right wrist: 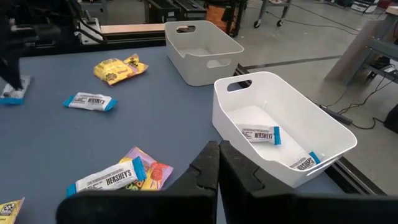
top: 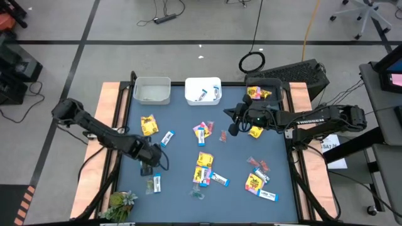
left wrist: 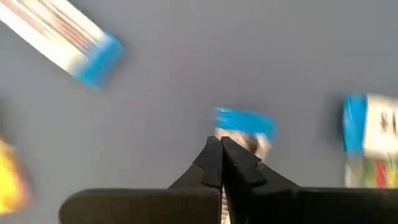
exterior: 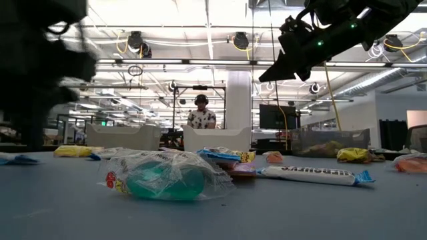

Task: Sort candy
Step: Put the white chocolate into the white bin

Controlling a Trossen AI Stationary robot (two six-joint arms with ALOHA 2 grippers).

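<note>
Candy lay scattered over the blue table, two bars in the white bin at twelve o'clock, left gripper was shut, empty, above a blue-wrapped piece at eight o'clock, right gripper hung pressed together, empty, near two o'clock.

Bright, even light falls from the long ceiling strip lamps behind my blue-grey counter, leaving only soft shadows. My left wrist picture is smeared with blur; the clear crinkly sweet wrapper nearest the low camera is soft too.
</note>
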